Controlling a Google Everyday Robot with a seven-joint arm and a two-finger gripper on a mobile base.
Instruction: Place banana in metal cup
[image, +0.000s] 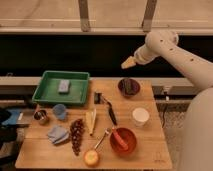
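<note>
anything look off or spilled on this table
Nothing stands out: the banana lies flat near the middle, the metal cup stands upright at the left, and nothing looks spilled. The gripper hangs in the air at upper right, away from both.

We see a green tray (46, 96) at the back left of a wooden table (150, 152), with a grey sponge (64, 86) lying in it. Just in front of the tray stands a blue cup (60, 111). Further forward lie a blue cloth (58, 134) and dark grapes (76, 135). Right of the tray sits a dark bowl (129, 86). Forward of it are a white cup (140, 116), a red bowl (123, 140) and a round orange fruit (91, 158).
</note>
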